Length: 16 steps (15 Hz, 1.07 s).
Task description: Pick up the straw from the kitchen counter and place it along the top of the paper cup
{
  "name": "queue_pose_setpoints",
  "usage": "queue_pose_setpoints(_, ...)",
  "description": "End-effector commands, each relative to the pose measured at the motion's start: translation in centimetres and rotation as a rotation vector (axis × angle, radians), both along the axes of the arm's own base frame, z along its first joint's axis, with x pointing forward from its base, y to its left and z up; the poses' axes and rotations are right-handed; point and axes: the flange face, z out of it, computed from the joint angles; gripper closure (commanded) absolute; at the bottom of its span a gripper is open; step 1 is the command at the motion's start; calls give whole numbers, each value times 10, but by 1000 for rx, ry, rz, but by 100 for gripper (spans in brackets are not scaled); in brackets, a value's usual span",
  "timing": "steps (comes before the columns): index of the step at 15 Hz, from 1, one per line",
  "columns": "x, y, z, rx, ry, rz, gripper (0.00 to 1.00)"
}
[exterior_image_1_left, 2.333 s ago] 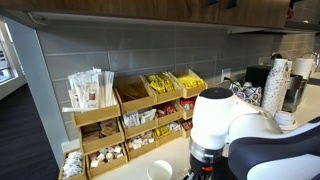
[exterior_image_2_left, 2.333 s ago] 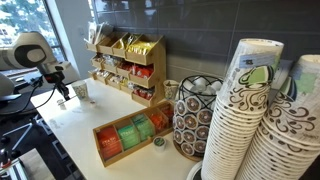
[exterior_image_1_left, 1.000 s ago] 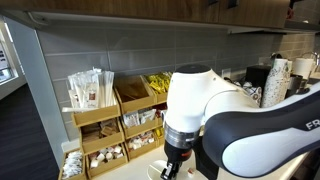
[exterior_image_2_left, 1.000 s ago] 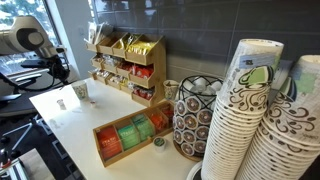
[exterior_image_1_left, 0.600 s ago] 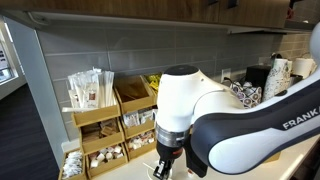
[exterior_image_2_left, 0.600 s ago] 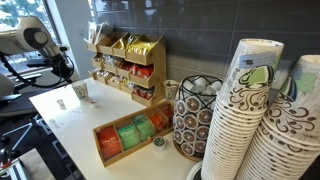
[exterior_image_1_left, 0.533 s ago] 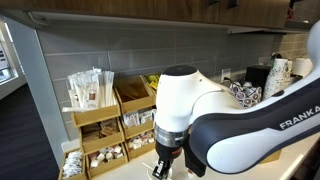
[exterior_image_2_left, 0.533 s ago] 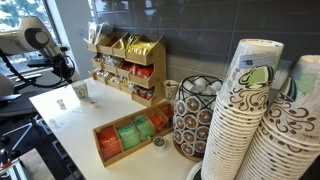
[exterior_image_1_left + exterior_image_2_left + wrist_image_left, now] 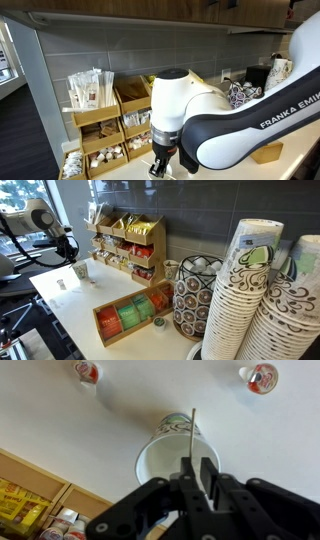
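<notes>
In the wrist view my gripper is opening around a thin pale straw. The straw points out over the open mouth of the white paper cup, which stands upright right below the jaws on the cream kitchen counter. In an exterior view the gripper hangs just above the small cup at the far end of the counter. In an exterior view the arm and gripper hide the cup.
A wooden rack of packets stands against the tiled wall behind the cup. Two creamer pods lie beyond it. A wooden tea box, a wire basket and tall patterned cup stacks stand further along the counter.
The arm has swung across the counter with the straw in the jaws and now stands over the paper cup. The cup has not moved.
</notes>
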Motion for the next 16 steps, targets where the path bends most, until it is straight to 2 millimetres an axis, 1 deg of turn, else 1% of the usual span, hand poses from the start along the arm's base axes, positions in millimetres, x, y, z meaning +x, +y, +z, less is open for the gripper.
queue_pose_setpoints(1, 2, -3, 9, 2, -30, -20, 51)
queue_pose_setpoints(4, 0, -8, 23, 23, -51, -27, 27)
queue_pose_setpoints(5, 0, -8, 25, 27, -51, -25, 20)
queue_pose_setpoints(6, -1, -8, 27, 26, -51, -22, 14)
queue_pose_setpoints(7, -1, -6, 26, 27, -46, -13, 5)
queue_pose_setpoints(8, -2, -4, 25, 30, -38, -5, 1)
queue_pose_setpoints(13, -6, 5, 13, 45, 27, 33, 0)
queue_pose_setpoints(16, -7, 7, 12, 54, 40, 41, 0)
